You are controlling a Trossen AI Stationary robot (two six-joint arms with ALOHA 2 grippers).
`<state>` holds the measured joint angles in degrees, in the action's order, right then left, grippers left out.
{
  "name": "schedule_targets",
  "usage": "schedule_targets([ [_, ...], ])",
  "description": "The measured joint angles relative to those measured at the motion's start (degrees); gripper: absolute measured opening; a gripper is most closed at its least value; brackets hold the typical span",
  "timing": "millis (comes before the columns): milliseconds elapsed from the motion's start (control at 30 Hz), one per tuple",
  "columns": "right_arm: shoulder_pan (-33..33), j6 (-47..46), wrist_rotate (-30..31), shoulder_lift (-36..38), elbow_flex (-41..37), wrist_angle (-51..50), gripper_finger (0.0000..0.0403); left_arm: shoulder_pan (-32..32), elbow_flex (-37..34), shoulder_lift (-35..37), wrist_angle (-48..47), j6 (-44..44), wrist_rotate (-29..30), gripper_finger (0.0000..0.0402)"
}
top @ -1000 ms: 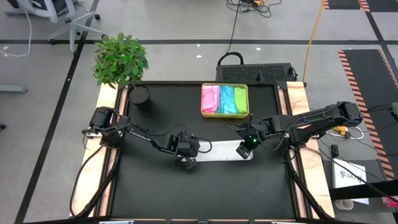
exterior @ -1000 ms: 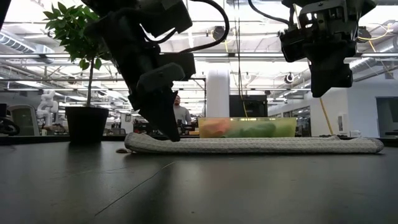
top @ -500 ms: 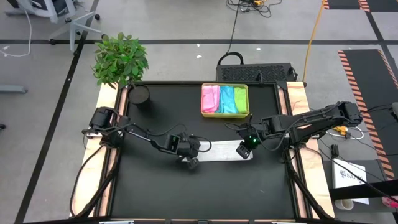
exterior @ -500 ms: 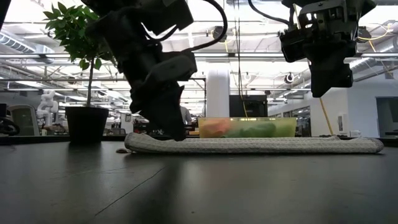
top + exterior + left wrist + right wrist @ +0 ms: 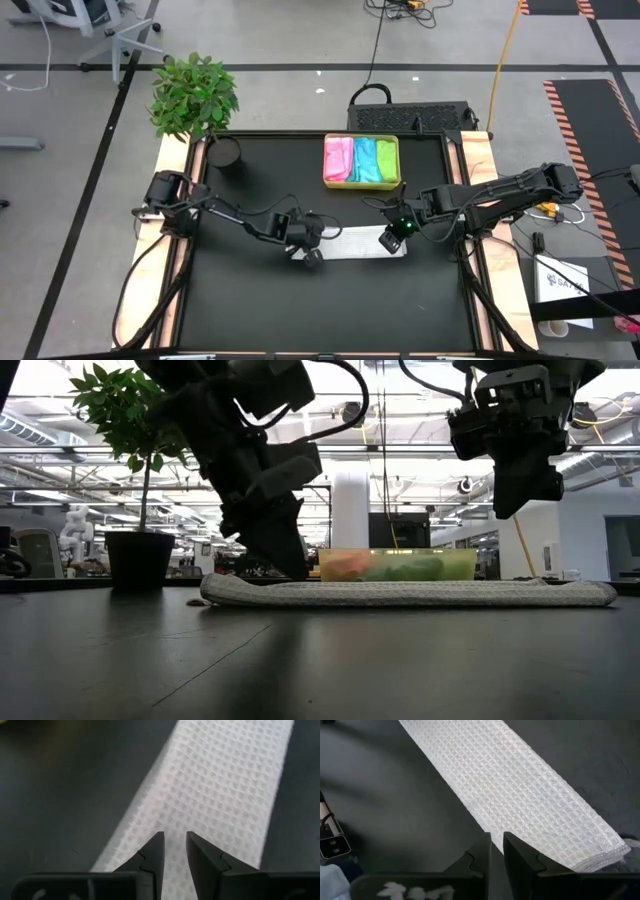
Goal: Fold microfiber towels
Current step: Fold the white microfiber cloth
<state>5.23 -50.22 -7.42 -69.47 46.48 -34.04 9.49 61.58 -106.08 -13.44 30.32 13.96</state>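
Folded white towel [image 5: 350,243] lies mid-table, six o'clock of the tray [image 5: 361,181]. Left gripper [image 5: 173,851], slightly parted and empty, sits at its nine-o'clock end; right gripper [image 5: 496,851], narrow, hovers opposite. A shallow pinch could unfold it.

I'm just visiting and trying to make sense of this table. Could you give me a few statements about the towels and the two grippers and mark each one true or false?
1. The white towel lies on the table as a long folded strip. True.
2. The left gripper is pinching that towel. False: its fingers stand slightly apart above it, with nothing between them.
3. The tray holds pink, blue and green towels. True.
4. The right gripper rests on the table. False: the low view shows it hanging clear above the towel's end.
5. The potted plant stands inside the tray. False: it stands at the table's far left corner.
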Motion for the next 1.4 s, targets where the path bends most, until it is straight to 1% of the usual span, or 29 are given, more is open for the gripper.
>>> schedule_targets([
  [267, 0.0, 0.0, 0.0, 0.0, 0.0, 0.0, 0.0040, -1.6, 0.0, 0.0, -0.3, 2.3, -0.3, 0.0081],
  [367, 0.0, 0.0, 0.0, 0.0, 0.0, 0.0, 0.0040, -1.5, 0.0, 0.0, -2.4, 7.1, -0.4, 0.0081],
  [467, 0.0, -0.2, 0.0, 0.0, 0.0, 0.0, 0.0040, -0.9, 0.0, 0.0, -6.1, 16.1, -0.4, 0.0081],
  [533, 0.0, -0.7, 0.0, 0.0, 0.0, 0.0, 0.0040, -0.8, 0.0, 0.0, -7.4, 18.8, -0.4, 0.0081],
  [600, 0.0, -0.7, 0.1, 0.0, 0.0, 0.0, 0.0040, -0.8, 0.0, 0.0, -7.2, 18.4, -0.4, 0.0081],
  [700, 0.0, -0.7, 0.1, 0.0, 0.0, 0.0, 0.0040, -1.4, 0.0, 0.0, -6.3, 15.1, 0.8, 0.0081],
  [800, 0.0, -0.7, 0.1, 0.0, 0.0, 0.0, 0.0040, -1.7, 0.0, 0.0, -4.4, 14.8, 1.0, 0.0081],
  [867, 0.0, -0.7, 0.1, 0.0, 0.0, 0.0, 0.0040, -1.8, 0.0, 0.0, -3.4, 15.1, -0.3, 0.0081],
  [933, 0.0, -0.7, 0.1, 0.0, 0.0, 0.0, 0.0040, -1.8, 0.0, 0.0, -3.2, 17.1, -0.9, 0.0081],
  [1100, 0.0, -0.7, 0.0, 0.0, 0.0, 0.0, 0.0040, -1.4, 0.0, 0.0, -3.4, 21.2, -1.0, 0.0081],
  [1233, 0.0, -1.6, 0.0, 0.0, 0.0, 0.0, 0.0040, -1.3, 0.0, 0.0, -2.6, 19.8, -0.8, 0.0081],
  [1300, 0.0, 0.0, 0.0, 0.0, 0.0, 0.0, 0.0040, -1.3, 0.0, 0.0, -2.4, 18.6, -0.7, 0.0081],
  [1400, 0.0, 5.3, 0.2, 0.0, 0.0, 0.0, 0.0040, -1.3, 0.0, 0.0, -1.9, 18.5, -0.7, 0.0081],
])
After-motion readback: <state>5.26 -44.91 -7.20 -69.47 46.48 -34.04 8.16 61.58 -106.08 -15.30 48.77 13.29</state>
